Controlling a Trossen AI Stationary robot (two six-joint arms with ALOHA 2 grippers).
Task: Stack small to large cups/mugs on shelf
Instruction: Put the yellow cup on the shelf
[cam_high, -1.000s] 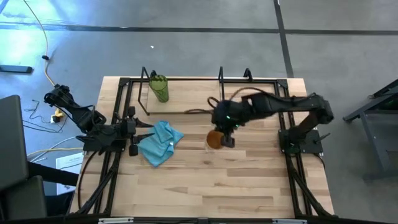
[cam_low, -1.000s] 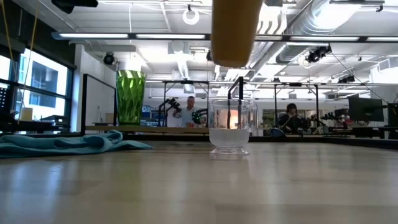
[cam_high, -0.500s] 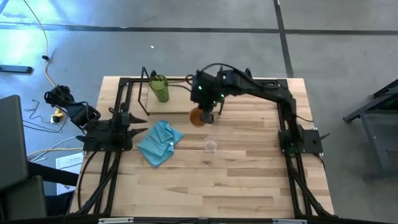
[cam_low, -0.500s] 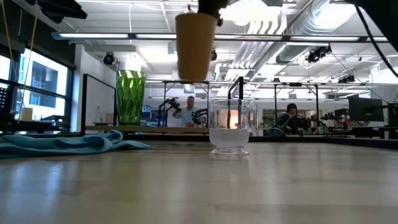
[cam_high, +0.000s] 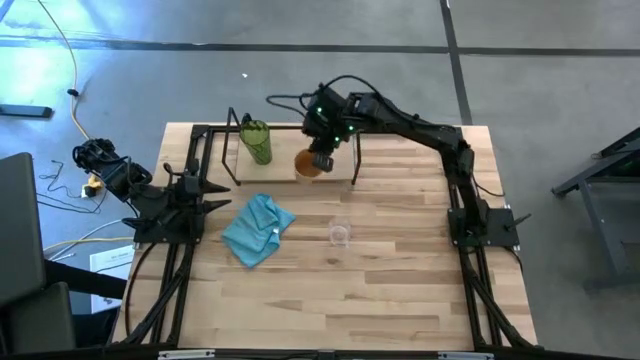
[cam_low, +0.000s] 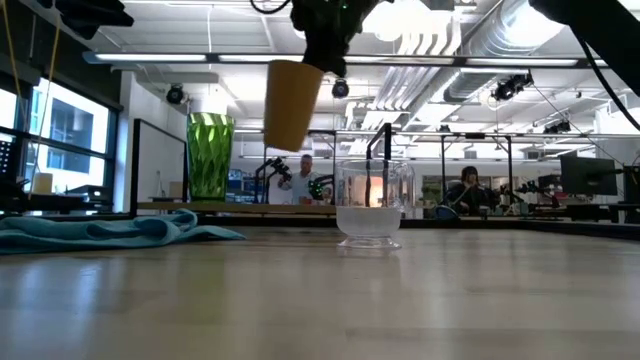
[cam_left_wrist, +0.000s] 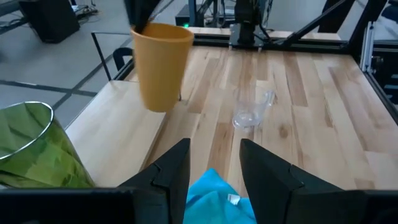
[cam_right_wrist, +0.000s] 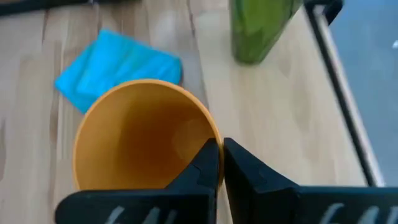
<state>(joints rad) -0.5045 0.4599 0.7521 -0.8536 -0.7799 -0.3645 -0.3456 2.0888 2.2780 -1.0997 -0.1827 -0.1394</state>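
From above, the right gripper (cam_high: 320, 160) sits over the shelf (cam_high: 285, 165) at the far edge of the surface (cam_high: 400, 290), pinching the rim of the orange cup (cam_high: 308, 164). The low view alone shows that cup (cam_low: 290, 103) hanging in the air, tilted, well clear of the wood. The right wrist view looks into its smooth, opaque, tapered inside, with both fingers (cam_right_wrist: 208, 163) pressed together on the rim.

The green tumbler (cam_high: 257, 142) stands upright on the shelf, to the left of the orange cup; in the low view its faceted, translucent walls (cam_low: 210, 155) show. The clear glass cup (cam_high: 340, 234) stands alone mid-surface, squat and thick-bottomed in the low view (cam_low: 371, 205).

A crumpled blue cloth (cam_high: 257, 228) lies between the left gripper (cam_high: 215, 195) and the glass cup, in front of the shelf. The left gripper waits at the left edge, fingers (cam_left_wrist: 174, 171) apart and empty. A black upright post (cam_high: 355, 145) of the shelf frame stands just right of the orange cup. Two people sit in the room beyond.
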